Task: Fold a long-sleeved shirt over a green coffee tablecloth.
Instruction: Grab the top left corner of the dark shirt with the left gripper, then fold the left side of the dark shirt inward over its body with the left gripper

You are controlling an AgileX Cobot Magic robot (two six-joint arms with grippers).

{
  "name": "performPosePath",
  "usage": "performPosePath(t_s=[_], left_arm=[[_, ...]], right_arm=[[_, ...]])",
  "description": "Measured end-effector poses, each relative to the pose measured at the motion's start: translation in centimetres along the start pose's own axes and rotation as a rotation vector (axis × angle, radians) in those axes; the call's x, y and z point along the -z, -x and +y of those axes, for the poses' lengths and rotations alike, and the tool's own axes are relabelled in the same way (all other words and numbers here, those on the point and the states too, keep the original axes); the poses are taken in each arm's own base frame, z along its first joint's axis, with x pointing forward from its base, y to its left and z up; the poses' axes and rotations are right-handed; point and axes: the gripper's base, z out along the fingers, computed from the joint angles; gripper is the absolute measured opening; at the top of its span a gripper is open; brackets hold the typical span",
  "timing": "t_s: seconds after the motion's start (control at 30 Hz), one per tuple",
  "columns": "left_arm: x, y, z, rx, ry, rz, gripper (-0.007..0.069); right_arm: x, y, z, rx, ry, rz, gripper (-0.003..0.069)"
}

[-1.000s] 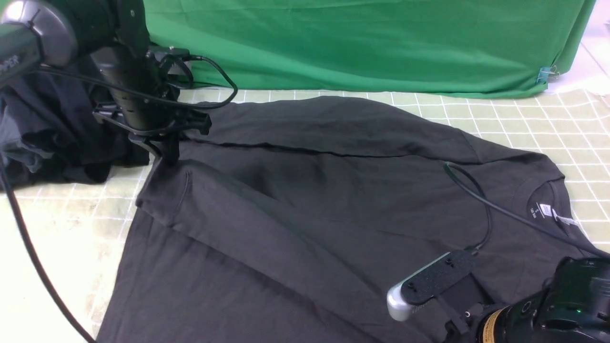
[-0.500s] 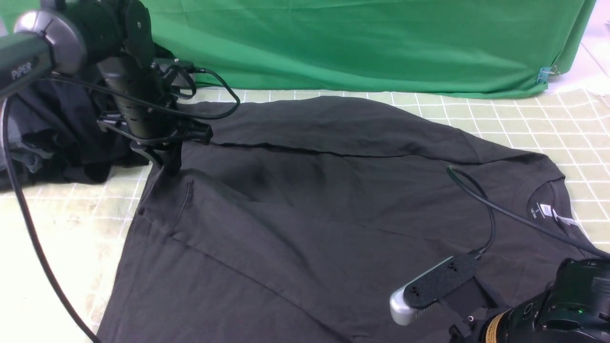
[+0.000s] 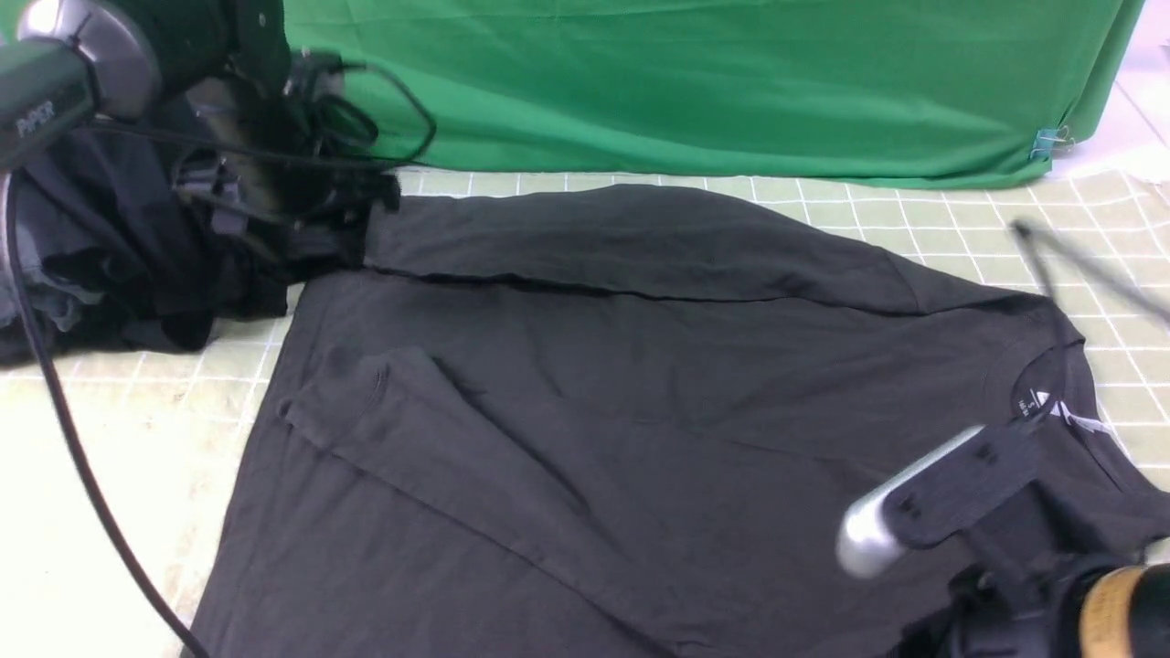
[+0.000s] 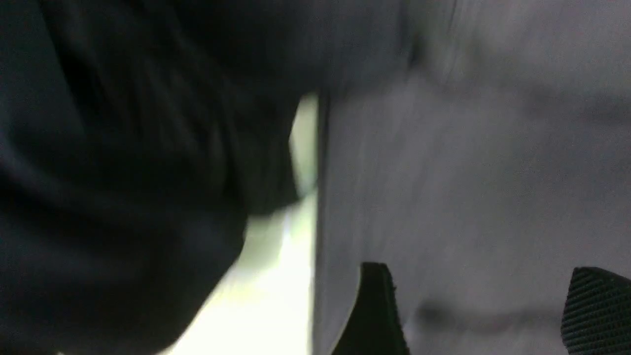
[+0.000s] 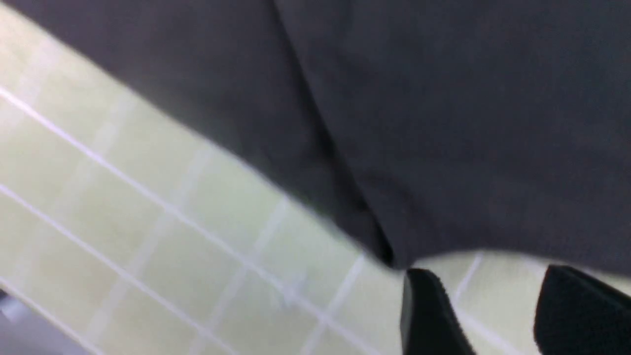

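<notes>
Lettering is legible in one place only: the white capitals on the left arm [image 3: 32, 119], blurred, appear to read "PIPER". The white neck label [image 3: 1042, 402] of the long-sleeved shirt [image 3: 640, 384] carries print too small to be read.

The shirt is spread flat on the green coffee tablecloth [image 3: 1005, 228], with its collar to the robot's right. One sleeve is folded along the far edge and the other is laid diagonally across the body, ending in its cuff [image 3: 338, 402].

One second earlier the left gripper [image 4: 483, 276] was pressed down on the shirt beside that cuff. It is now raised and drawn back toward the heap of dark garments [image 3: 110, 265], and the cuff is left lying free (slightly nearer the camera than before). The right arm's wrist camera [image 3: 914, 507] is shifted rightward and upward, and its cable [image 3: 1079, 265] is now seen over the tablecloth beyond the collar. The plain emerald cloth [image 3: 686, 82] at the back is unchanged.

Only the wrist views reveal the claws. The left gripper's fingers are held wide apart above grey shirt fabric, with nothing between them. The right gripper [image 5: 495, 281] is likewise parted and empty, over the tablecloth just off the shirt's edge. In the front view the left gripper is a motion-blurred mass and the right gripper is hidden.
</notes>
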Motion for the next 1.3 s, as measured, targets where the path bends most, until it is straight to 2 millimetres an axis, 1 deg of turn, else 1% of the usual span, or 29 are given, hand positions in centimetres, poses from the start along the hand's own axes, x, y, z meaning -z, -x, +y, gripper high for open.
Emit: performPosePath(t_s=[0.07,0.13,0.17,0.2,0.23,0.27,0.3,0.33,0.43,0.5,0.6,0.63,0.7,0.73,0.77,0.8,0.83,0.87,0.9,0.93,0.97,1.03,1.07,1.1,1.13,1.23,1.27,1.3], left_arm=[[-0.7,0.6,-0.4,0.034,-0.030,-0.025,0.0435],[-2.5,0.9,-0.8,0.059,-0.051,-0.015,0.0399],[-3.3,0.8,-0.9,0.068,-0.052,-0.005,0.0388],[-3.7,0.8,-0.9,0.076,-0.054,-0.001,0.0384],[-4.9,0.8,-1.1,0.107,-0.055,0.015,0.0375],[-5.7,0.8,-1.1,0.129,-0.053,0.021,0.0373],[-6.0,0.8,-1.1,0.137,-0.053,0.022,0.0373],[-6.8,0.9,-1.1,0.167,-0.055,0.021,0.0377],[-7.6,1.2,-1.2,0.200,-0.062,0.013,0.0394],[-8.3,1.5,-1.2,0.212,-0.071,-0.002,0.0419],[-8.9,1.5,-1.1,0.228,-0.078,-0.003,0.0425],[-9.2,1.4,-1.0,0.238,-0.080,0.002,0.0424],[-9.3,1.5,-0.9,0.250,-0.083,-0.003,0.0413],[-9.4,1.5,-0.8,0.253,-0.082,-0.002,0.0379],[-9.4,1.5,-0.6,0.254,-0.079,-0.002,0.0343],[-9.4,1.5,-0.6,0.254,-0.079,-0.002,0.0334],[-9.4,1.5,-0.5,0.244,-0.073,-0.004,0.0243],[-9.4,1.5,-0.5,0.241,-0.072,-0.003,0.0216],[-9.4,1.5,-0.5,0.222,-0.072,-0.001,0.0117],[-9.3,1.5,-0.5,0.216,-0.072,-0.001,0.0094],[-8.9,1.6,-0.6,0.200,-0.082,0.001,0.0043],[-8.1,1.7,-0.7,0.187,-0.095,0.004,0.0020],[-6.7,1.9,-0.8,0.176,-0.110,0.004,0.0010],[-6.7,1.9,-0.8,0.176,-0.110,0.004,0.0010],[-5.3,2.1,-0.8,0.177,-0.121,0.004,0.0007],[-2.8,2.3,-0.8,0.172,-0.130,0.014,0.0007],[-2.5,2.3,-0.8,0.170,-0.130,0.016,0.0007],[-1.6,2.2,-0.7,0.155,-0.128,0.026,0.0007]], right_arm=[[1.1,0.6,0.1,-0.002,0.026,-0.074,0.0302],[2.0,1.2,0.3,-0.002,0.045,-0.129,0.0302],[2.2,1.4,0.3,-0.001,0.048,-0.141,0.0302],[2.2,1.4,0.3,0.001,0.048,-0.143,0.0302],[2.3,1.6,0.4,0.004,0.049,-0.154,0.0302],[2.4,1.7,0.4,0.007,0.050,-0.159,0.0302],[2.4,1.7,0.4,0.008,0.051,-0.160,0.0302],[2.4,1.8,0.4,0.011,0.050,-0.163,0.0302],[2.5,1.8,0.4,0.016,0.048,-0.162,0.0302],[2.5,1.8,0.4,0.018,0.047,-0.160,0.0302],[2.5,1.8,0.4,0.018,0.047,-0.160,0.0302],[2.5,1.8,0.4,0.019,0.047,-0.161,0.0302],[2.5,1.8,0.4,0.020,0.045,-0.160,0.0302],[2.5,1.7,0.4,0.020,0.045,-0.159,0.0302],[2.5,1.7,0.4,0.020,0.044,-0.158,0.0302],[2.5,1.7,0.4,0.020,0.044,-0.158,0.0302],[2.5,1.7,0.4,0.021,0.044,-0.158,0.0302],[2.4,1.7,0.4,0.021,0.044,-0.157,0.0302],[2.4,1.7,0.4,0.021,0.044,-0.157,0.0302],[2.4,1.7,0.4,0.021,0.043,-0.157,0.0302],[2.4,1.7,0.4,0.022,0.043,-0.157,0.0302],[2.4,1.7,0.3,0.024,0.041,-0.158,0.0302],[2.4,1.7,0.3,0.028,0.038,-0.159,0.0302],[2.4,1.7,0.3,0.028,0.038,-0.159,0.0302],[2.5,1.8,0.3,0.034,0.034,-0.161,0.0302],[2.5,1.8,0.2,0.043,0.027,-0.164,0.0302],[2.5,1.8,0.2,0.043,0.026,-0.164,0.0302],[2.5,1.8,0.2,0.044,0.026,-0.164,0.0302]])
